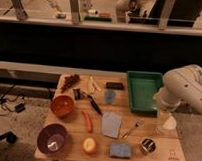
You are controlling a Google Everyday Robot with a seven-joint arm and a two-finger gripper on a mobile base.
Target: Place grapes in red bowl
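Observation:
The grapes point(70, 82), a dark red-purple bunch, lie at the far left corner of the wooden table point(167, 156). Just in front of them stands the red bowl point(62, 105), which looks empty. My white arm point(183, 89) comes in from the right. The gripper point(166, 123) hangs over the table's right edge, far from both grapes and bowl. It is open and nothing shows between its fingers.
A purple bowl point(52, 138) and an orange fruit point(89, 144) sit at the front left. A green tray point(143, 91) is at the back right. A carrot point(87, 121), blue cloth point(111, 124), blue sponge point(120, 150), fork point(132, 129) and metal cup point(149, 145) are scattered between.

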